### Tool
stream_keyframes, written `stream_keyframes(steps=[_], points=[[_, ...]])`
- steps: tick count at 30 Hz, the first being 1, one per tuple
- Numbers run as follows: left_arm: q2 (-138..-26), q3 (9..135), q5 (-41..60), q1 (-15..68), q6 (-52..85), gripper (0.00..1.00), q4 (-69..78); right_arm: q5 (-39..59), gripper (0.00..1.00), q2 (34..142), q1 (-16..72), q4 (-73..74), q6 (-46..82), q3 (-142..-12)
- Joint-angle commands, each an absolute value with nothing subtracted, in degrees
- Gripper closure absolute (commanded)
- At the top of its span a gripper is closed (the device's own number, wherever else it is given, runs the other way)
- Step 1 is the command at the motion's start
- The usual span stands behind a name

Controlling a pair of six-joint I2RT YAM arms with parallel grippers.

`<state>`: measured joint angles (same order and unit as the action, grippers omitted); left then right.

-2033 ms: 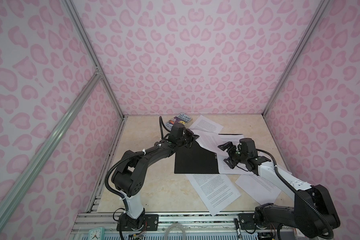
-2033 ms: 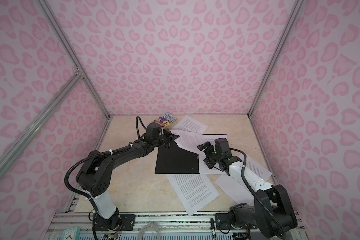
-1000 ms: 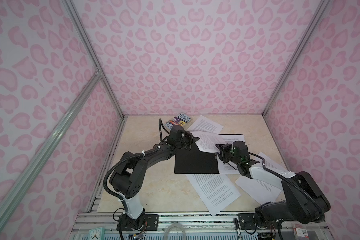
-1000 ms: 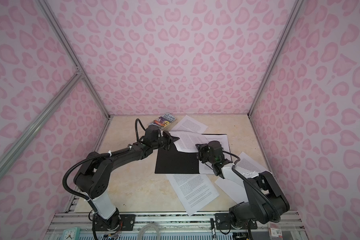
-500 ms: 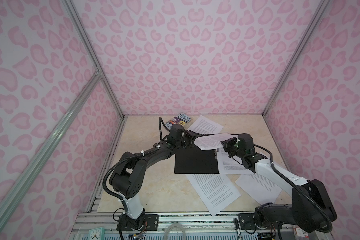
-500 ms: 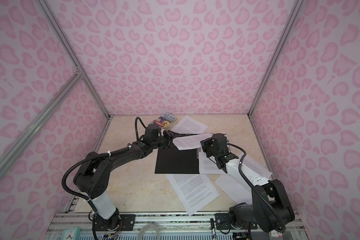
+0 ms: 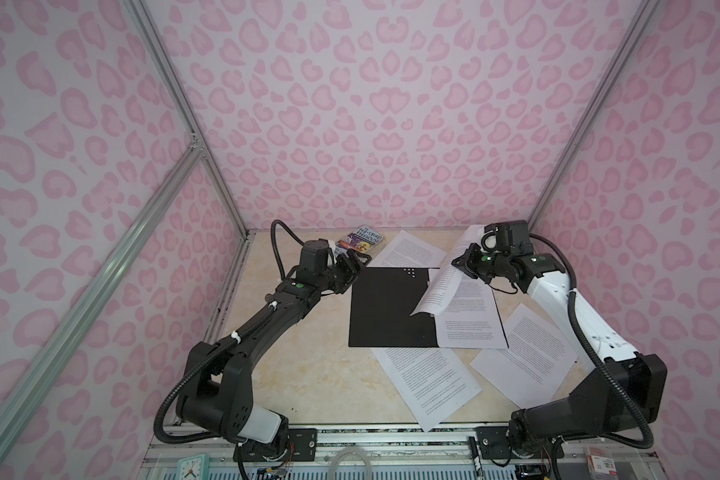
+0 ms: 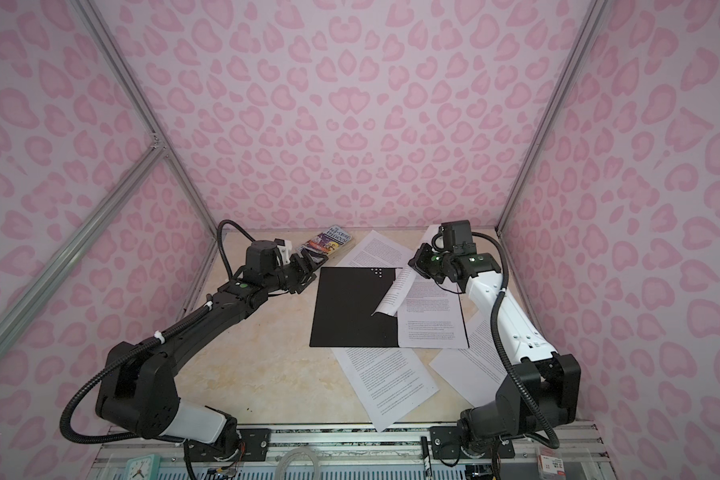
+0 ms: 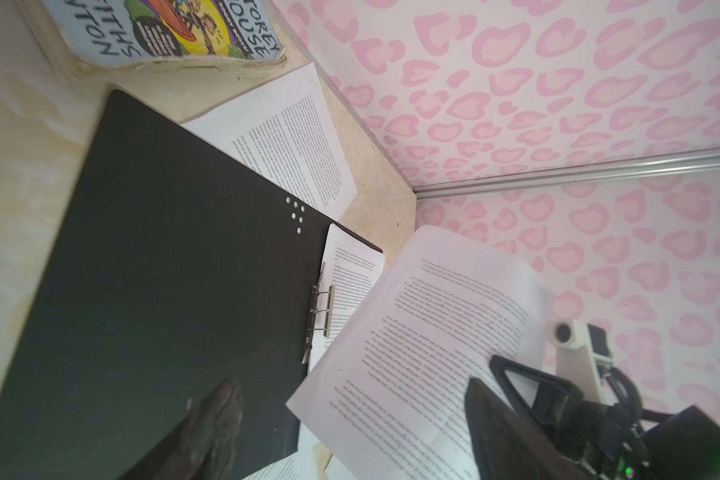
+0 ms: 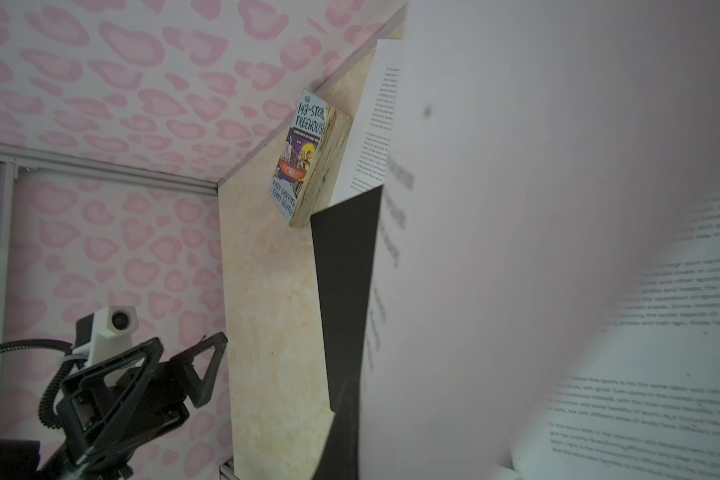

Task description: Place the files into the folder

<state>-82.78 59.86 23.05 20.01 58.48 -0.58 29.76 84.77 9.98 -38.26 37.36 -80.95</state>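
The folder (image 7: 391,307) lies open on the table with its black inside up and its metal clip (image 9: 319,320) at the spine. One printed sheet (image 7: 470,324) rests on its right half. My right gripper (image 7: 462,264) is shut on another sheet (image 7: 441,282), holding it lifted and curled above the folder's right side; this sheet (image 10: 516,249) fills most of the right wrist view. My left gripper (image 7: 352,266) hovers open by the folder's far left corner, with nothing between its fingers (image 9: 213,428). More files lie loose at the back (image 7: 408,249), front (image 7: 429,382) and front right (image 7: 524,357).
A colourful paperback book (image 7: 360,241) lies at the back, just beyond my left gripper. Pink patterned walls with metal posts enclose the table on three sides. A metal rail (image 7: 350,440) runs along the front edge.
My left gripper has opened and let go of the sheet. My right gripper has shut on that sheet and lifted it up and back to the right.
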Motion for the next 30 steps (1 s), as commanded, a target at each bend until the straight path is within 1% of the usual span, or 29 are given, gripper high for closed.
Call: stream_keyframes(steps=[1, 4, 7, 9, 13, 16, 20, 24, 30], points=[[-78.4, 57.7, 20.4, 18.8, 48.8, 0.11, -4.3, 35.4, 1.00, 86.4, 9.8, -53.3, 23.9, -87.0], [-74.5, 55.5, 19.8, 17.4, 44.9, 0.02, -6.0, 37.8, 1.00, 87.9, 9.8, -58.3, 20.4, -92.0], [-71.3, 53.4, 19.9, 16.2, 42.5, 0.03, -6.4, 36.1, 1.00, 89.2, 8.4, -60.8, 16.4, -91.8], [-69.0, 51.8, 19.1, 15.7, 41.6, 0.03, -6.1, 34.5, 1.00, 90.8, 5.1, -60.5, 13.5, -89.1], [-67.8, 50.6, 18.7, 15.1, 41.9, 0.03, -6.2, 23.4, 1.00, 98.9, 0.5, -62.7, 8.5, -88.6], [-68.4, 50.1, 20.0, 15.1, 43.1, 0.03, -5.4, 9.9, 1.00, 106.5, 0.7, -64.7, 5.2, -92.7], [-69.0, 49.8, 20.7, 15.2, 43.6, 0.03, -4.9, 1.2, 1.00, 114.4, 0.5, -63.3, 2.6, -97.0], [-68.1, 49.9, 21.1, 15.1, 42.3, 0.03, -5.9, -1.0, 1.00, 116.8, 0.4, -63.7, 0.9, -99.7], [-66.4, 47.4, 20.5, 15.1, 41.8, 0.03, -6.0, 4.4, 1.00, 116.5, 0.4, -62.8, 0.2, -99.0]])
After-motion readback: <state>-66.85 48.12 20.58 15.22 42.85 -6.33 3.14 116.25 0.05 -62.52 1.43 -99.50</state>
